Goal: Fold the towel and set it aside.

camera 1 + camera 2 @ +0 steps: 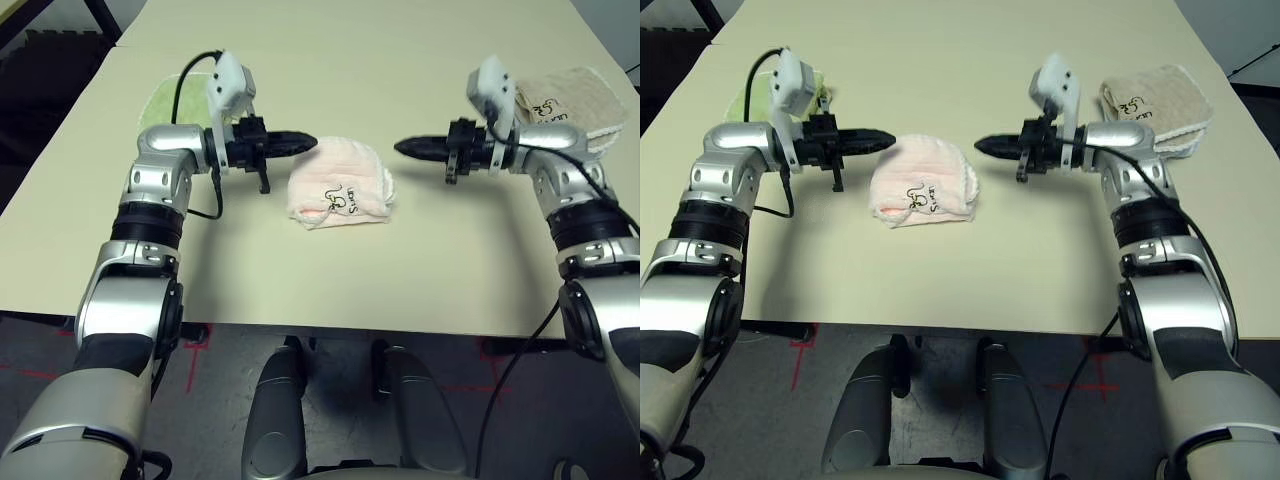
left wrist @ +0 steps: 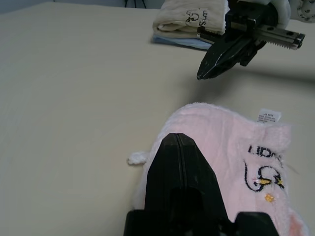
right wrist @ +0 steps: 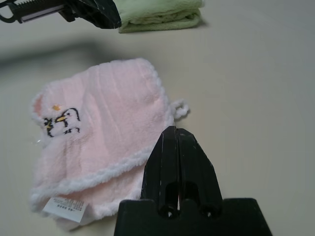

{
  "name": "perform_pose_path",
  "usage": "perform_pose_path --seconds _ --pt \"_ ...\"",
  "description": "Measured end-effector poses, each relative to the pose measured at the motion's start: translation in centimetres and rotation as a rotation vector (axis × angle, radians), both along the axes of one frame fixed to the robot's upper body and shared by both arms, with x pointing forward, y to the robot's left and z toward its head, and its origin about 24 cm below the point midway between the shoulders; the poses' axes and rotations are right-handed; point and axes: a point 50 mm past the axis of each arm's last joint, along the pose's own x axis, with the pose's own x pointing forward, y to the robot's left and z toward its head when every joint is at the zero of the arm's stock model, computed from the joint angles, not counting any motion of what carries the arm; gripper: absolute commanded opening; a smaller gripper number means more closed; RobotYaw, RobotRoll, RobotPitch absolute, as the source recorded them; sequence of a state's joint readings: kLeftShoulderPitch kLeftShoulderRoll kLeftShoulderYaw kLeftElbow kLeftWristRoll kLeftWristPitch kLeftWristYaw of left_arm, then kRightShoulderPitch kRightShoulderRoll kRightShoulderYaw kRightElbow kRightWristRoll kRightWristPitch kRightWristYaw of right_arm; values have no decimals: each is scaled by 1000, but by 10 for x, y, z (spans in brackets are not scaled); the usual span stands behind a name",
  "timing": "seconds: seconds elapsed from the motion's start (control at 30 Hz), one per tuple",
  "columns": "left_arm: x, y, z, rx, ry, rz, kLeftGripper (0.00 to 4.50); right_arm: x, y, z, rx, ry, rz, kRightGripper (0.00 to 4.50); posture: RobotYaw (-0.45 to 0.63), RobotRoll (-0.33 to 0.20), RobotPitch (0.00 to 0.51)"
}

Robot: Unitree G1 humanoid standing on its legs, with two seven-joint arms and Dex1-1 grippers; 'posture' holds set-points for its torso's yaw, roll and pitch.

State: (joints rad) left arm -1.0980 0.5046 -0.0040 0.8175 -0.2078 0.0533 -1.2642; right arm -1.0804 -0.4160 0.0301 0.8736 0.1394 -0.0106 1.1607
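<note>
The pink towel lies near the middle of the bench, nearest the robot of the cloths, bunched into a small folded bundle with its dark logo and a white tag showing. Level with its far edge the two arms hang above the bench on either side of it: the left gripper points in from the left and the right gripper from the right, both with fingers pressed together and nothing in them, neither touching the cloth. The folding looks done, so the step in hand is setting the towel aside; the next move calls for both grippers to come down and in to the bundle's two sides without unfolding it. Farther back lie a green folded towel on the left and a beige folded towel on the right. No containers are present.
</note>
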Motion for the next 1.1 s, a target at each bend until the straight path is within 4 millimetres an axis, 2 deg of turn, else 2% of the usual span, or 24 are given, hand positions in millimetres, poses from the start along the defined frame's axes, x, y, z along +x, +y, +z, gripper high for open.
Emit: perform_pose_path --seconds 0.13,0.33,0.73,0.93,1.1 --pt "6 -5 -13 -26 42 40 48 6 17 -18 0 26 -41 0 -19 0 212" --pt "10 -8 -28 -41 63 87 48 11 26 -23 -37 12 -62 0 -15 0 216" --pt "17 4 -57 105 72 263 48 14 25 -34 -157 7 -110 0 -20 0 221" --pt "17 10 -61 134 56 290 48 12 20 -42 -159 7 -117 0 -23 0 222" --pt "16 12 -59 139 41 292 48 12 17 -39 -132 2 -126 0 -23 0 222"
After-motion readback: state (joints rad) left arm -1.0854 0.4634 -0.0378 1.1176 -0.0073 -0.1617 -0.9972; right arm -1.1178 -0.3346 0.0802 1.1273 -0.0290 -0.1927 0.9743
